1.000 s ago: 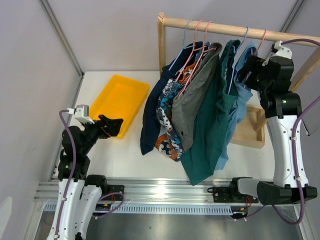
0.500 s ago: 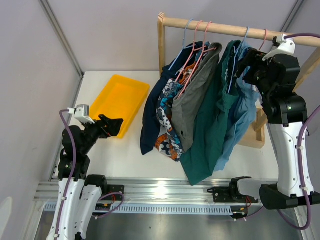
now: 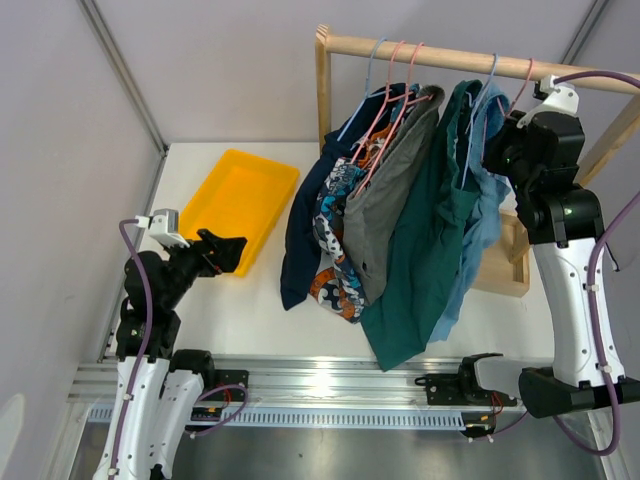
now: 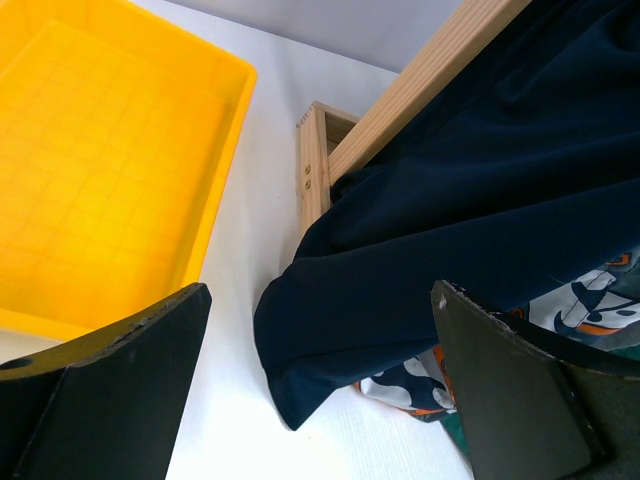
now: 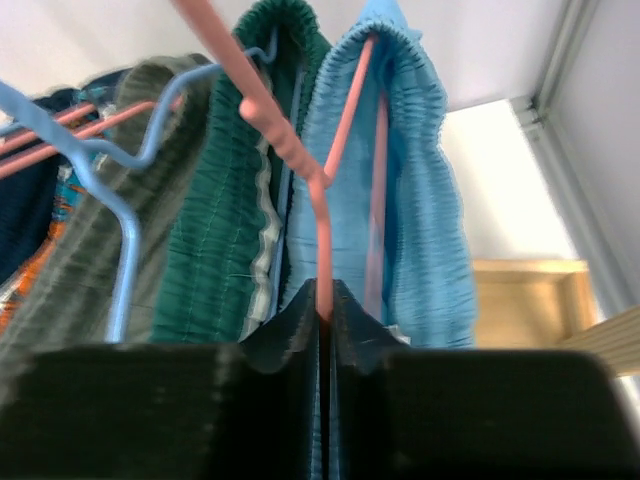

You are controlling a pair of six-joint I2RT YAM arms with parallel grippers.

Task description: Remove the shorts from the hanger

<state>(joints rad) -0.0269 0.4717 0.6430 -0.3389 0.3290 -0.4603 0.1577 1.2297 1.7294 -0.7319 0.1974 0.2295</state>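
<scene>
Top external: five shorts (image 3: 415, 260) hang on the wooden rail (image 3: 440, 55); the right gripper (image 3: 497, 150) is at the light blue shorts (image 3: 487, 215).
Left wrist: the left gripper (image 4: 320, 295) is spread wide, holding nothing, and faces the navy shorts (image 4: 480, 200).
Right wrist: the jaws are clamped on the pink hanger (image 5: 290, 150).

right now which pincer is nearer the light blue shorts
Right. The right pincer is shut on the pink hanger that the light blue shorts hang from, just beside them. The left pincer is open, low by the yellow tray, well off from them.

Five shorts (image 3: 420, 250) hang bunched together on hangers (image 5: 321, 240).
</scene>
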